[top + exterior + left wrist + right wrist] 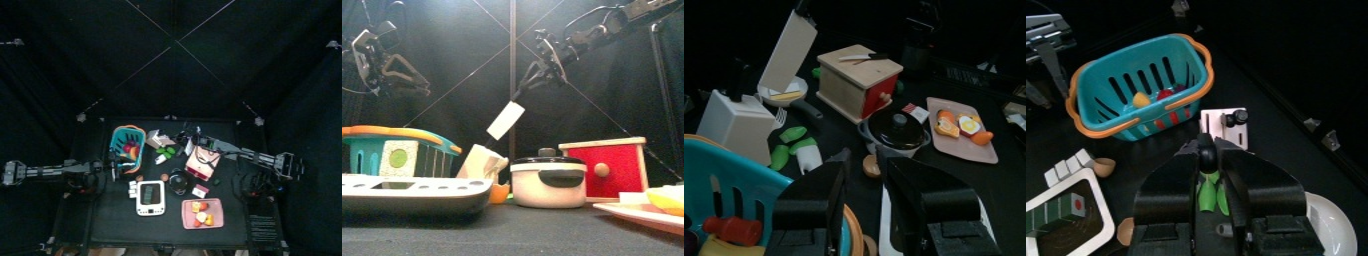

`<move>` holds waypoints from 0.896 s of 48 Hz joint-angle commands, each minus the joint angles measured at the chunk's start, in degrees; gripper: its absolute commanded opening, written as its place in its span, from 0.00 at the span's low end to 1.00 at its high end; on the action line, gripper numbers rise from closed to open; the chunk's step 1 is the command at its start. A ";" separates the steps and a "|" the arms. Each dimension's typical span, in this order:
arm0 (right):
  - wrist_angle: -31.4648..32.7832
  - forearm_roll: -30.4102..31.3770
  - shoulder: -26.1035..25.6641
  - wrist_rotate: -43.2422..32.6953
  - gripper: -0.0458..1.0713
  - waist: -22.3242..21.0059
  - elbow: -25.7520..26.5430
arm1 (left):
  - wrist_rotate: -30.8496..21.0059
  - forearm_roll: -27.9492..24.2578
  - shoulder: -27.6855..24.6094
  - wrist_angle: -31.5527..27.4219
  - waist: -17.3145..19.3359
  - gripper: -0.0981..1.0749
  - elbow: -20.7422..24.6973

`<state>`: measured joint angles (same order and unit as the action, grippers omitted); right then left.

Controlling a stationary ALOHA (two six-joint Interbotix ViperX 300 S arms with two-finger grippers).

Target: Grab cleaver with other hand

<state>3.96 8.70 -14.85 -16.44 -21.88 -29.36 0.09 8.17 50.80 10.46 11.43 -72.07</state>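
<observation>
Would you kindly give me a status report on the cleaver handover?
Left fingers open, empty. Right fingers shut on cleaver, blade hanging mid-air. Nothing between them.

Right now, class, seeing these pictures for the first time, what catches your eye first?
The pale cleaver hangs tilted in mid-air over the table's middle, held at its upper end by the right gripper. In the front view, a pot with a black lid stands below it, with a red box to the pot's right. A teal basket with an orange rim sits at the left.
</observation>
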 commanded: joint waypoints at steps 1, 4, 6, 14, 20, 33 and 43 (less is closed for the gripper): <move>-4.22 0.00 -1.85 0.00 0.49 1.58 -1.05 | 0.18 -0.09 -0.18 0.62 0.09 0.68 1.05; -6.06 0.09 -2.02 0.18 0.49 2.72 -2.02 | 0.26 -0.53 -0.18 0.70 0.00 0.68 1.05; -7.47 0.09 -2.20 0.18 0.49 3.43 -2.64 | 0.26 -1.14 -0.18 0.79 -0.09 0.68 0.97; -15.12 0.53 -2.90 0.44 0.49 6.77 -5.98 | 0.26 -6.15 -0.09 2.29 -0.62 0.69 0.44; -22.15 1.85 -3.87 0.26 0.49 8.70 -9.49 | 0.18 -10.81 -0.18 6.06 -1.58 0.70 0.26; -35.86 2.72 -4.22 0.44 0.49 13.27 -14.41 | -0.18 -13.27 -5.01 13.27 -8.88 0.82 0.26; -37.79 4.39 -1.93 0.44 0.49 16.08 -14.24 | -0.18 -9.14 -10.81 14.94 -9.84 0.91 2.02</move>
<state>-33.05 12.66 -16.88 -16.08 -6.94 -44.56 -0.09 -2.55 41.75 24.08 1.58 -72.33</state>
